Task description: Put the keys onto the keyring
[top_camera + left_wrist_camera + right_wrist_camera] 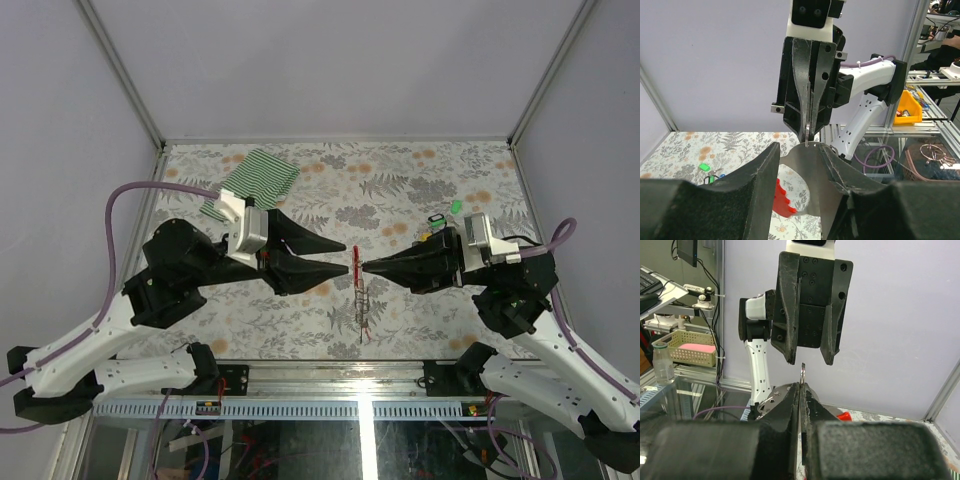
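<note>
My left gripper (343, 270) (799, 147) has a flat silvery key (815, 180) between its spread fingers, held above the table. A small hole sits at the key's top edge, and a red toothed tag (781, 197) shows below it. My right gripper (366, 267) (801, 387) faces it tip to tip and is shut on the keyring (803, 372), seen edge-on and touching the key's hole. In the top view a red piece (355, 256) stands between the tips and a thin chain (362, 302) hangs down. A green-tagged key (455, 205) lies behind the right arm.
A green-and-white striped cloth (255, 180) lies at the back left, behind the left arm. A small black clip-like item (437, 220) lies near the right wrist. A green tag (705, 167) shows on the floral tabletop (400, 180). Grey walls enclose three sides.
</note>
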Robot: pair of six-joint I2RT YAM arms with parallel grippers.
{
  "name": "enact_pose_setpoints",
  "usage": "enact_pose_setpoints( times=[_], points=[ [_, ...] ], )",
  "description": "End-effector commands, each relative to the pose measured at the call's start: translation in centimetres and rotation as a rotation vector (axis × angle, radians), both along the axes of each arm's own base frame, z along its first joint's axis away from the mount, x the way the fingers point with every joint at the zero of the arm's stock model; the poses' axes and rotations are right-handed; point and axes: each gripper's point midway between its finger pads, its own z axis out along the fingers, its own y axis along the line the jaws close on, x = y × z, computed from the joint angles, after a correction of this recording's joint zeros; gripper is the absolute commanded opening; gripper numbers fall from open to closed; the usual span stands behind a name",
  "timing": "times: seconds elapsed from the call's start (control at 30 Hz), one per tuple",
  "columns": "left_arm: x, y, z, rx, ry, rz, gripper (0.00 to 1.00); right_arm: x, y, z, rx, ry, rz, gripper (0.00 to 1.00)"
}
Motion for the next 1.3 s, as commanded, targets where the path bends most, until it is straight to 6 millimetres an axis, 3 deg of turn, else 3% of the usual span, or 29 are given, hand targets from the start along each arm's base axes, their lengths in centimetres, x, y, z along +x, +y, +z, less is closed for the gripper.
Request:
enact_pose_setpoints(
  times=[0.0,0.33,0.8,0.9,1.07,1.27],
  points=[
    [-0.4,-0.2,1.7,-0.069,-0.030,-0.022,0.36,-1.0,-1.0,2.7,0.087,-0.070,0.001,0.00],
    [-0.7,-1.4,0.8,-0.033,-0.031,-0.081,0.34,-0.9,-1.0,2.8,0.092,-0.071,-0.007,0.00],
    [-0.7,-1.6,1.1,-0.037,-0.030,-0.084,0.12,-0.9,-0.9,2.4,0.072,-0.064,-0.004,0.00],
    [-0.7,-1.7,1.2,-0.038,-0.031,-0.086,0.01,-0.8,-0.8,2.2,0.063,-0.062,-0.009,0.00],
    [-0.5,-1.8,1.1,-0.014,-0.029,-0.079,0.00,-0.8,-0.9,2.2,0.049,-0.066,-0.016,0.00],
    [0.0,-1.7,0.4,0.079,-0.027,-0.054,0.00,0.0,-1.4,1.5,0.005,-0.083,-0.103,0.25]
  ],
)
